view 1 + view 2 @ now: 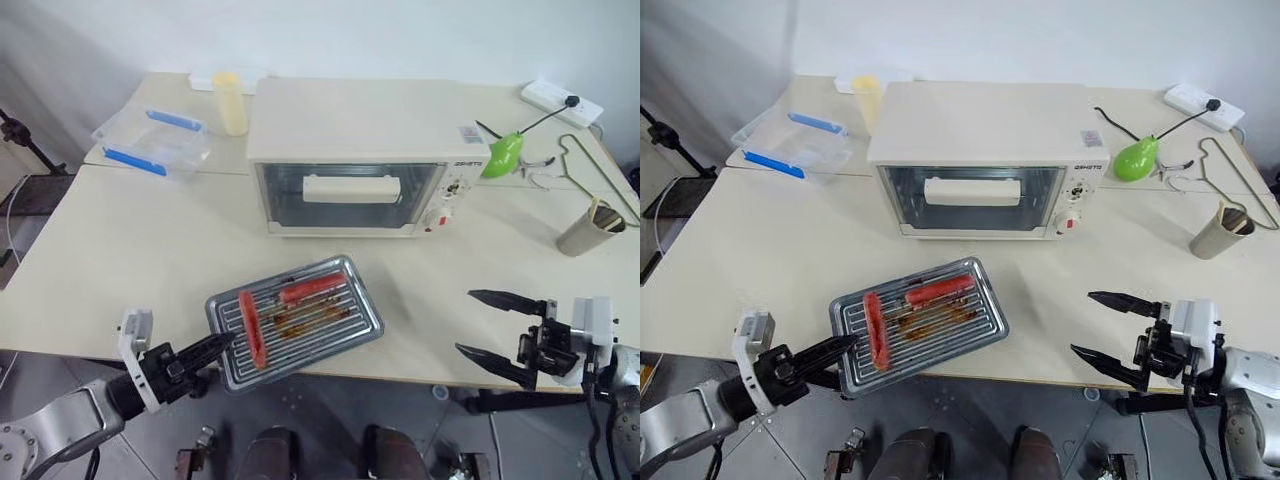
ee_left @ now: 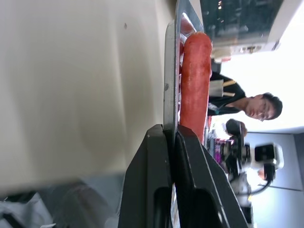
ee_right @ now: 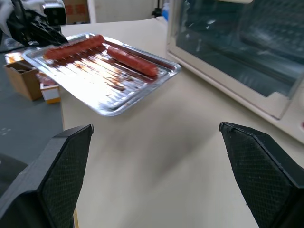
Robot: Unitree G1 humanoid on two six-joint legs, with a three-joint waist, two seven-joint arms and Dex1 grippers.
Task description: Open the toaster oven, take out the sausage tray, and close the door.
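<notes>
The cream-white toaster oven (image 1: 350,125) stands at the back of the table, its glass door (image 1: 290,205) upright and closed. In front of it the shiny ribbed sausage tray (image 1: 345,318) carries two red sausages (image 1: 312,287) and brown grease marks. The tray hangs a little above the table's front edge. My left gripper (image 1: 222,345) is shut on the tray's left rim, with one sausage lying just past its fingers (image 2: 152,156). My right gripper (image 1: 465,321) stands open to the right of the tray, nothing between its fingers (image 3: 61,156).
A clear plastic box with blue clips (image 1: 155,140) and a yellow cup (image 1: 230,102) stand at the back left. On the right are a green pear-shaped object (image 1: 503,155), a power strip (image 1: 560,102), a wire hanger (image 1: 590,165) and a grey cup (image 1: 588,232). A person (image 2: 256,107) is off to the side of the table.
</notes>
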